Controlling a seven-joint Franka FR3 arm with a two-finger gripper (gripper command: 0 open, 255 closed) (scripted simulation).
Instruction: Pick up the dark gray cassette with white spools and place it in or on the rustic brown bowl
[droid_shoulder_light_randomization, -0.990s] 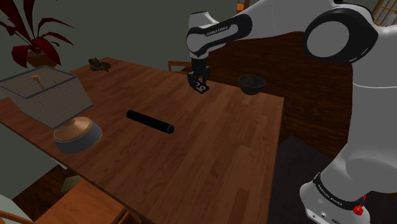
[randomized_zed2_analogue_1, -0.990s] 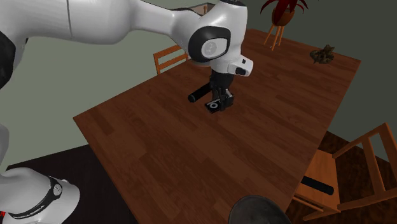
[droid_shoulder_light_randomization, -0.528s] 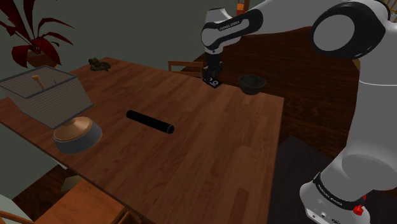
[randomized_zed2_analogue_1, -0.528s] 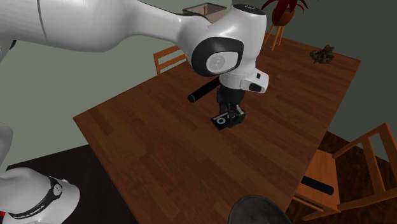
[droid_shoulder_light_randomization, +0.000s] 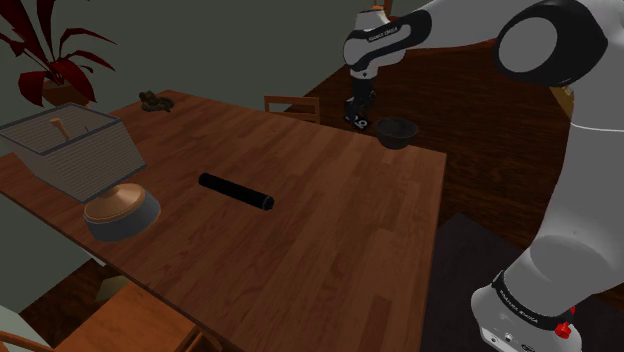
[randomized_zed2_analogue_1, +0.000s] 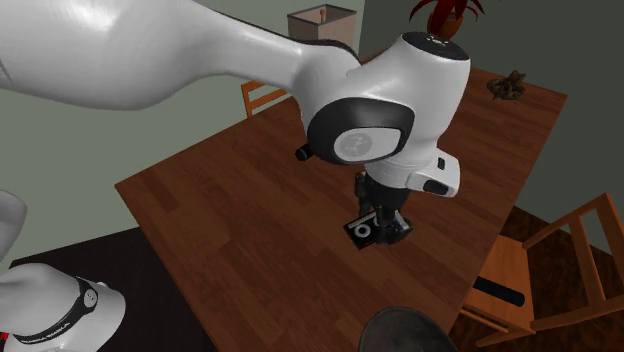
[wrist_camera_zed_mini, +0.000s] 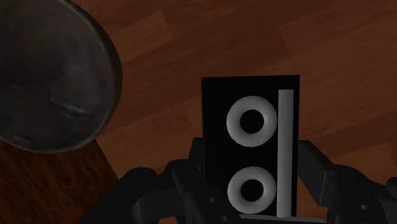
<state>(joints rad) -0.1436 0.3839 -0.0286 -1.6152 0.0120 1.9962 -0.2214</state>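
The pick-up half of the job looks done. The all-black two-finger gripper (droid_shoulder_light_randomization: 357, 120) is clamped on the black rectangular cassette with two pale grey spools (wrist_camera_zed_mini: 251, 149). In the wrist view its fingers (wrist_camera_zed_mini: 193, 164) press against the cassette's two long sides. The reddish-brown wooden table (droid_shoulder_light_randomization: 330, 230) lies beyond, and nothing else touches the cassette, so I judge it to hang clear of the wood.

In the shoulder view the gripper and its load sit in the upper right of the frame, over the table's far right corner. They are just left of the dark, round, rough-surfaced bowl (droid_shoulder_light_randomization: 397, 131), near it but not above it. The second exterior view shows the cassette (randomized_zed2_analogue_1: 362, 231) right of centre, under the wrist of the white arm (randomized_zed2_analogue_1: 370, 120). The bowl's rim (randomized_zed2_analogue_1: 405, 325) is at the bottom edge of that frame, lower and a little to the right, with bare table between the two. In the wrist view the bowl (wrist_camera_zed_mini: 44, 83) lies off to one side of the gripper, close to the table's edge, and its hollow seems empty.

The placing half is not yet done. As I judge it, the cassette has to be carried the short way sideways until it is over the bowl, then lowered and let go. The bowl reads as dark grey here rather than brown. The long black cylinder (droid_shoulder_light_randomization: 235, 191) lying mid-table is well apart from both and should not get in the way.
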